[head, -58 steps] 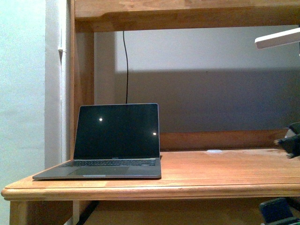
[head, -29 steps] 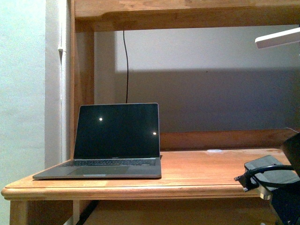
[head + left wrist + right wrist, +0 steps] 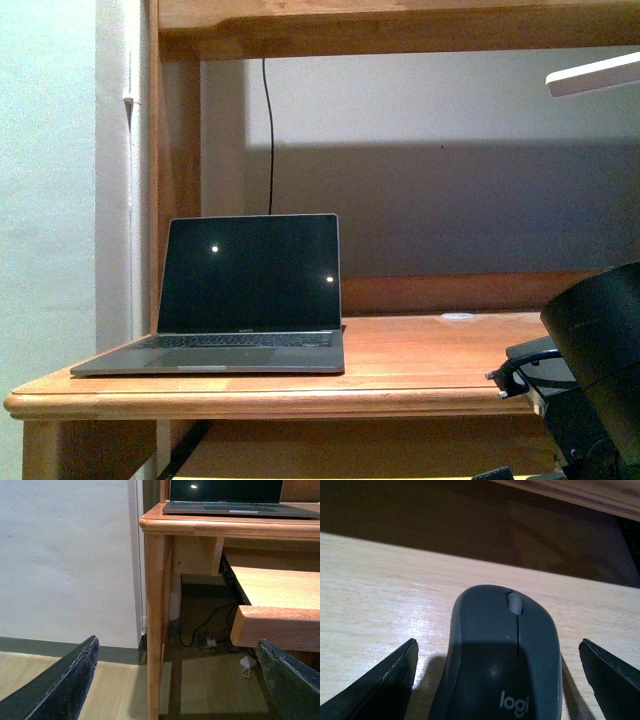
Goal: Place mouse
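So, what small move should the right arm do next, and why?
Probably shut the right tool on the mouse. In the right wrist view the mouse lies on the pale wooden board between the two open fingers, with a gap on each side, so nothing holds it yet. It must be gripped before placing.

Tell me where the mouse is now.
Only the right wrist view shows it: the mouse lies on a pale wooden board, between the fingers of the open right gripper, touching neither.
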Robot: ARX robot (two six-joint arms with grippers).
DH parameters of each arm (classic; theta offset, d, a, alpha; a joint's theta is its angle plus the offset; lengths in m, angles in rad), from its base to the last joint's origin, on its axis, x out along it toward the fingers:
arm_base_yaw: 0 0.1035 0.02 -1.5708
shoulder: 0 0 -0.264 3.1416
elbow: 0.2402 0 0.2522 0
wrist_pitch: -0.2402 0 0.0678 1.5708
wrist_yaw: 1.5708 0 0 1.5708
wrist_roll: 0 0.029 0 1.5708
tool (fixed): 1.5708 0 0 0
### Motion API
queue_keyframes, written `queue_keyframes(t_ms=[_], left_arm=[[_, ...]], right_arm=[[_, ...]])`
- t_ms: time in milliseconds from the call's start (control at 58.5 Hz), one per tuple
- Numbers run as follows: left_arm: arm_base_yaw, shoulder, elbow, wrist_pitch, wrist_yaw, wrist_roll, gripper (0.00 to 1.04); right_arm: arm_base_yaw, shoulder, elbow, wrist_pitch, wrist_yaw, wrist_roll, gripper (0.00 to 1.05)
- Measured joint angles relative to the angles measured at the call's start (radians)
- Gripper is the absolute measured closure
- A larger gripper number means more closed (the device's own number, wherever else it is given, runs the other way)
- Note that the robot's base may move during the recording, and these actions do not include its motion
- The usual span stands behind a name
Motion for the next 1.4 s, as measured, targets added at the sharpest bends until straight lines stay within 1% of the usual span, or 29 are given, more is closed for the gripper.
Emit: queue_keyframes(t_ms=[103,325,359,444,701,906,1077,1179,1402], left_arm=[[0.0,0.0,0.0,0.0,0.0,0.0,0.08],[0.0,0.0,0.0,0.0,0.0,0.0,0.08],[0.0,0.0,0.0,0.0,0.0,0.0,0.08],[0.0,0.0,0.0,0.0,0.0,0.0,0.08],[0.0,0.0,0.0,0.0,0.0,0.0,0.08],[0.0,0.0,0.0,0.0,0.0,0.0,0.08],[0.0,0.0,0.0,0.0,0.0,0.0,0.08],[0.0,0.0,0.0,0.0,0.0,0.0,0.08],[0.0,0.0,0.0,0.0,0.0,0.0,0.08]], right_arm=[[-0.014,0.011,0.022,-0.023,0.001,0.026,0.09],[-0.032,0.015,0.031,-0.047,-0.014,0.057,0.4],[-0.034,0.011,0.031,-0.049,-0.015,0.059,0.43],[-0.04,-0.006,0.031,-0.069,-0.018,0.071,0.46],[-0.056,-0.144,0.053,-0.138,-0.023,0.079,0.47],[-0.016,-0.168,0.229,-0.185,-0.018,0.079,0.47],[0.019,-0.014,0.452,-0.228,-0.013,0.09,0.47],[0.034,0.116,0.602,-0.244,0.009,0.08,0.47],[0.045,0.315,0.829,-0.249,0.059,0.052,0.47]])
